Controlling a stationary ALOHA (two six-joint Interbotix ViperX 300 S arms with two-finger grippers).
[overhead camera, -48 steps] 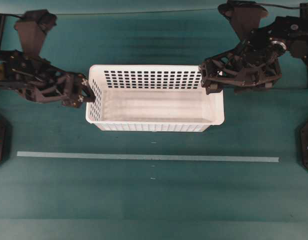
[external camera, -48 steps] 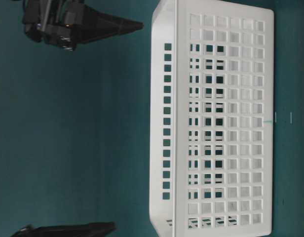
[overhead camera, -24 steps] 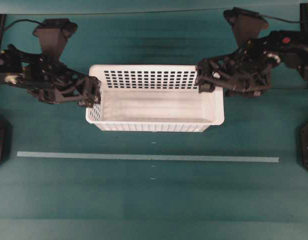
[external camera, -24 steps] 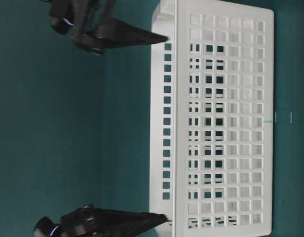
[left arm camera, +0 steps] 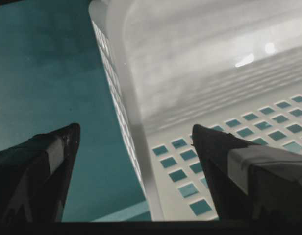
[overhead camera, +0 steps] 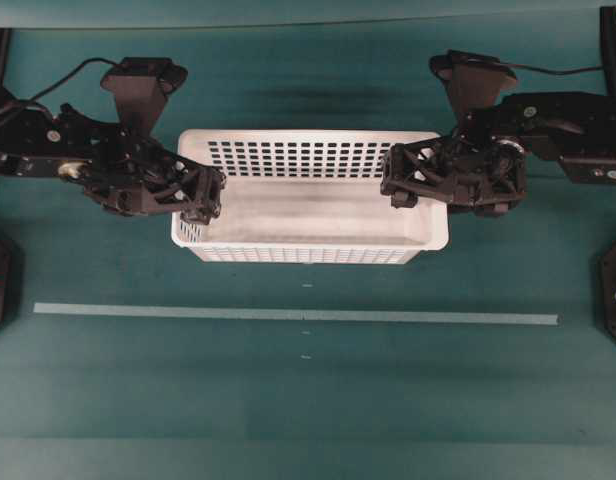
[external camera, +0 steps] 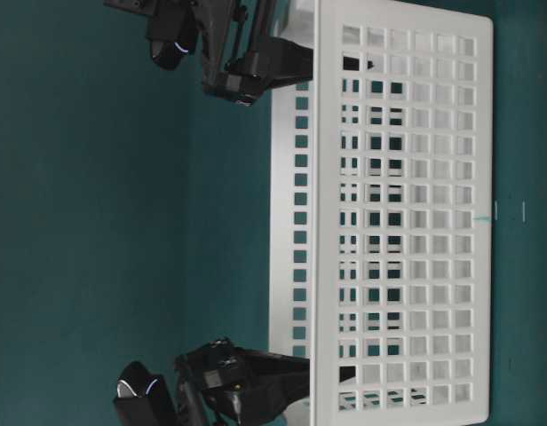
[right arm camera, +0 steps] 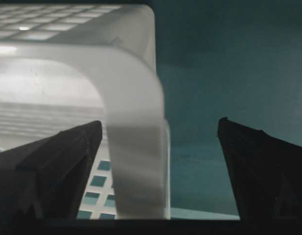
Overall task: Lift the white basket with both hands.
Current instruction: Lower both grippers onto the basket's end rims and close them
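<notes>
Both end effectors are straddling the white basket (overhead camera: pixel 308 197) rim, released.
I'm seeing the left end effector (overhead camera: pixel 210 193) and right end effector (overhead camera: pixel 393 178) gaping over opposite short walls, gripping nothing.

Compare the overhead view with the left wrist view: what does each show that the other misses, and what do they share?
Only the overhead view shows the whole white basket and the right gripper over its right end.

Only the left wrist view shows the left gripper open with the basket's end wall between its fingers, one inside, one outside, no contact visible.

Both show the basket's left end and the green table.
</notes>
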